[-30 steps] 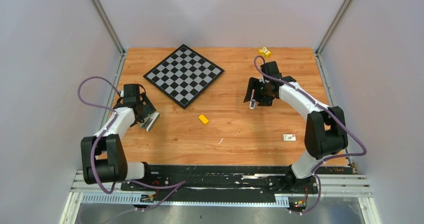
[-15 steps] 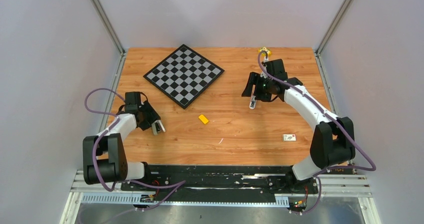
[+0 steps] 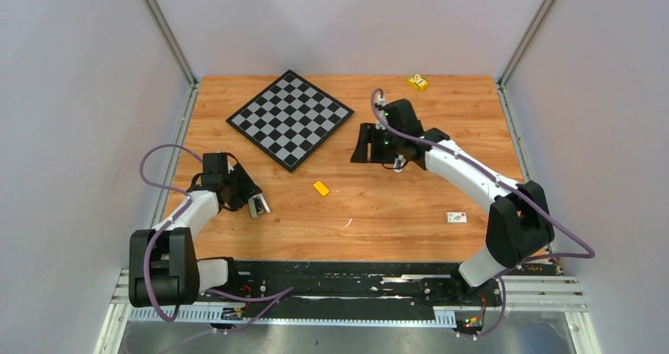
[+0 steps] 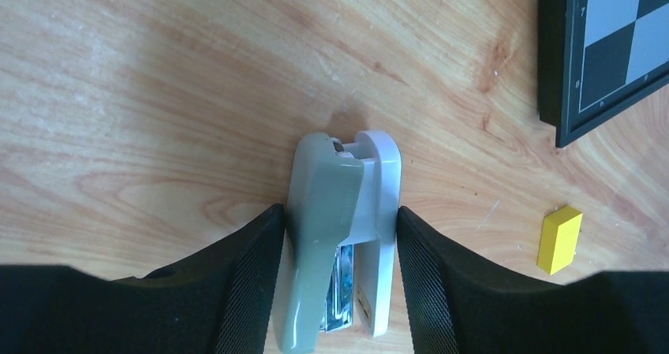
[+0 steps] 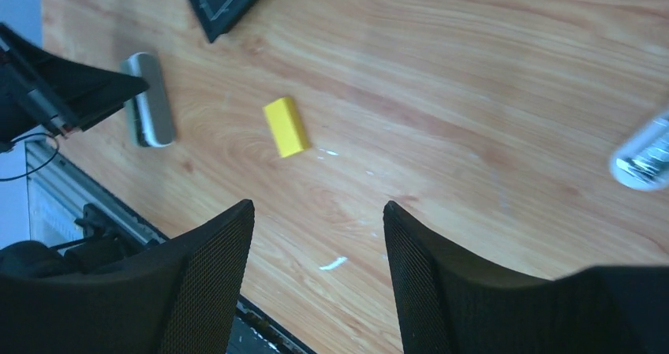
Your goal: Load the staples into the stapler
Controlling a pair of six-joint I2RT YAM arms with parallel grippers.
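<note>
The stapler (image 4: 315, 244), with a grey-olive top, pale base and shiny inner tray, lies on its side between my left gripper's fingers. My left gripper (image 4: 338, 212) is shut on it, low over the table's left side (image 3: 256, 206). The stapler also shows in the right wrist view (image 5: 150, 102). My right gripper (image 3: 361, 145) is open and empty above the table's middle; its jaws (image 5: 317, 206) stand wide apart. A small white-and-silver ridged piece (image 3: 400, 163) lies on the wood just right of it, at the frame edge in the right wrist view (image 5: 643, 161). I cannot tell if it is the staples.
A yellow block (image 3: 320, 188) lies between the grippers. A thin pale sliver (image 3: 348, 222) lies nearer the front. A chessboard (image 3: 289, 118) sits at the back left, a small white labelled box (image 3: 456, 217) at the front right, and a yellow item (image 3: 417, 81) at the back edge.
My left gripper has moved right and nearer the front edge with the stapler in it. My right gripper has moved left, away from the white-and-silver piece, which stayed on the table.
</note>
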